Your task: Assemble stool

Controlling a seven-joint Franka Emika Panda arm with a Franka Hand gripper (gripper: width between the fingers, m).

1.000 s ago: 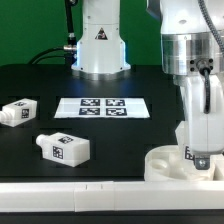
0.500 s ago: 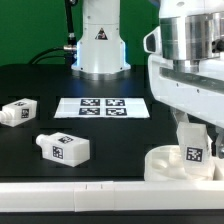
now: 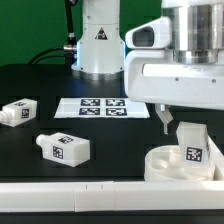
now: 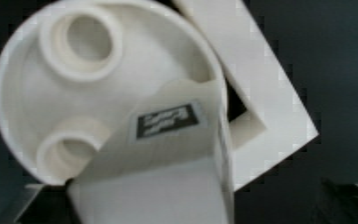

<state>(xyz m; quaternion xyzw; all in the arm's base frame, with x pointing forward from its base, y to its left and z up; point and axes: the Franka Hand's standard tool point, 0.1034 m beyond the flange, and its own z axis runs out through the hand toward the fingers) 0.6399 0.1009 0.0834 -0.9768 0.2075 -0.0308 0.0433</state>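
The round white stool seat point(image 3: 166, 167) lies at the front of the exterior view's right, against the white rail. One blocky white leg point(image 3: 189, 146) with a tag stands upright on it. My gripper point(image 3: 188, 116) hangs just above that leg, open and empty, with one grey fingertip point(image 3: 165, 119) showing to the leg's left. Two more tagged legs lie on the black table, one at the far left point(image 3: 19, 111) and one nearer the front point(image 3: 62, 148). In the wrist view the seat point(image 4: 87, 90) with its round holes and the standing leg point(image 4: 158, 170) fill the picture.
The marker board point(image 3: 102, 106) lies flat in the middle of the table. A long white rail point(image 3: 90, 190) runs along the front edge and also shows in the wrist view point(image 4: 274, 110). The arm's white base point(image 3: 100, 45) stands at the back.
My gripper has let go of the leg on the seat and risen. The leg stays standing on the seat.
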